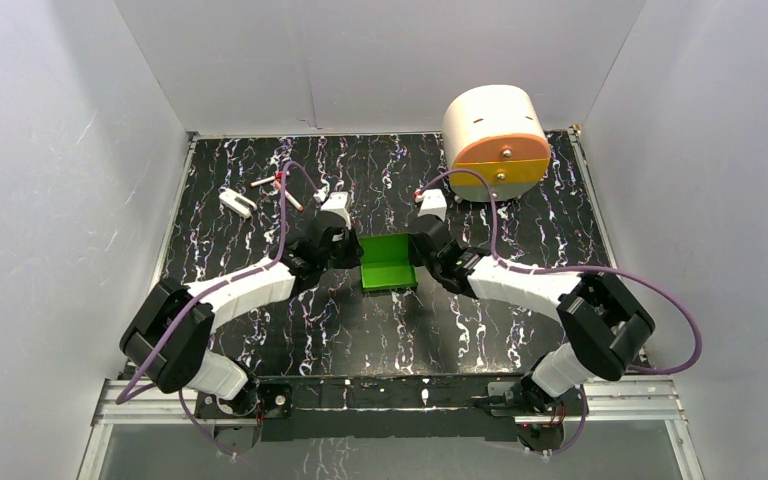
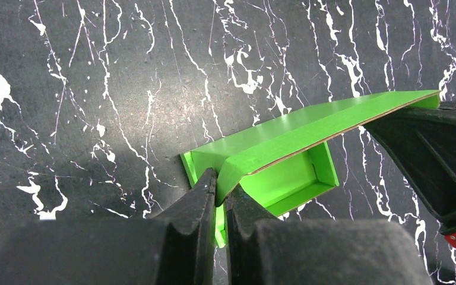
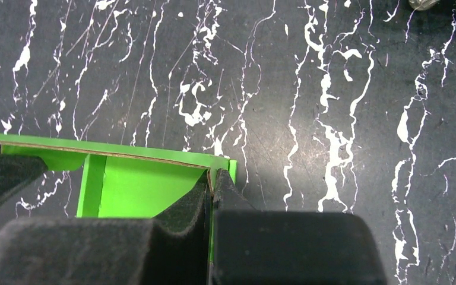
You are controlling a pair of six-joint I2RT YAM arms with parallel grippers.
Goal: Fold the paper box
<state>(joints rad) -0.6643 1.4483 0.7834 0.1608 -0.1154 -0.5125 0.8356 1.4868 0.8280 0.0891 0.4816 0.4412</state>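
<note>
centrally, on the black white-veined marble-pattern counter, lay the bright green thin-card paper box. it was part-folded: a shallow open tray with raised side walls, and a flat lid panel lifted above it at a slant. the white-and-black left arm reached in from the left and the matching right arm from the right, meeting at the box's two sides. in the left wrist view the left jaws were closed on a corner of the card, where the lifted panel bent down towards the wall, with the thin sheet pinched between the dark pads. in the right wrist view the right jaws were likewise clamped tight on the box's edge at a corner, and the brown core of the card showed along the lifted panel's rim. well apart, at the far right of the counter, stood a large cream-and-orange rounded drawer unit. toward the far left lay a small white block near a few tiny red-and-white pieces.
</note>
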